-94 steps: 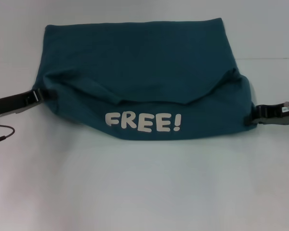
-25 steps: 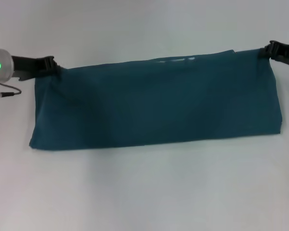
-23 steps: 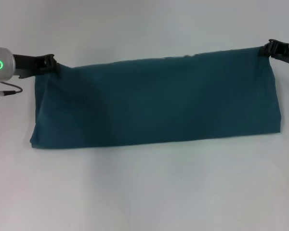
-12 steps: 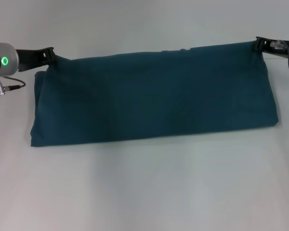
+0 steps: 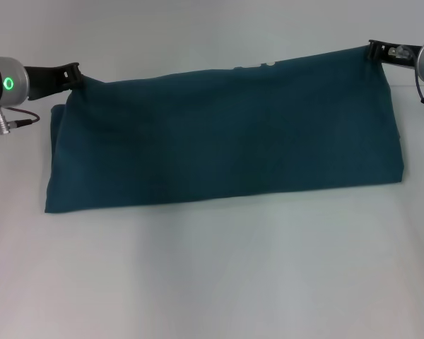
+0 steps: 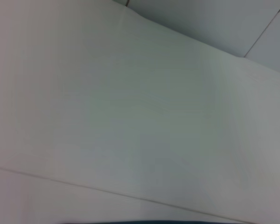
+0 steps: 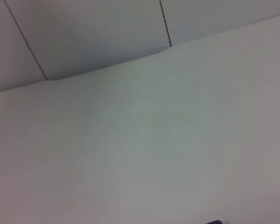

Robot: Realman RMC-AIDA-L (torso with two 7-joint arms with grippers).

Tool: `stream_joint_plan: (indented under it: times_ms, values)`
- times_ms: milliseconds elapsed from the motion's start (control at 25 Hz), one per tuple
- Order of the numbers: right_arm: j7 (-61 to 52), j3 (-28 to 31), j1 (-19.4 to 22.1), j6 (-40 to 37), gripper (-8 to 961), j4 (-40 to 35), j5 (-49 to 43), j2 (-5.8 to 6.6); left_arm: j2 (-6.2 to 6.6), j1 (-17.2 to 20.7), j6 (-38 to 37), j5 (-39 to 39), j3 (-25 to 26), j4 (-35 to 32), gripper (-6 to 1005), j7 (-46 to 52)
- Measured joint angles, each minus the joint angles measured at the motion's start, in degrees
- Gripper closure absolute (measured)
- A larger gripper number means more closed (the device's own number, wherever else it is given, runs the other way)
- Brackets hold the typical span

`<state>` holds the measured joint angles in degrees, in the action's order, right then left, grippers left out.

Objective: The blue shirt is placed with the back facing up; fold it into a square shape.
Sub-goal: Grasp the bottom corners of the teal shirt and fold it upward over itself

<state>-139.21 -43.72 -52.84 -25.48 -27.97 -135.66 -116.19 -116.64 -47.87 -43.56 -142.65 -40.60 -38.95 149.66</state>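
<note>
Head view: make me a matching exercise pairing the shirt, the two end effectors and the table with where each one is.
Things:
1. blue shirt
2. left end effector
3. right end effector
4. table

Places:
A. at the shirt's far right corner
B. under the shirt
C. stretched in a wide band between the arms
D. at the shirt's far left corner

Pairs: 1-C, 2-D, 3-A, 4-B

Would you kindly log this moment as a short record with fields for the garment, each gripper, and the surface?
garment: blue shirt, folded into a wide band, plain side up, lettering barely showing at the far edge
left gripper: at the shirt's far left corner, fingers shut on the fabric
right gripper: at the shirt's far right corner, fingers shut on the fabric
surface: white table, shirt's near edge lying on it
fold state: a long rectangle, not yet a square
</note>
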Motion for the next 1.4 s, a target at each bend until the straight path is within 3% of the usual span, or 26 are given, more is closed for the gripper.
stream_joint_plan:
  times_ms: [1160, 1400]
  values:
    - [0.08, -2.42, -1.61, 1.02, 894, 0.64, 0.11, -0.05, -1.40, 1.20, 1.57, 0.19, 0.21, -1.49, 964, 2.31]
    - [0.09, -4.92, -1.82, 0.75, 893, 0.65, -0.25, 0.60, -1.42, 1.26, 1.67, 0.74, 0.72, -1.26, 964, 2.29]
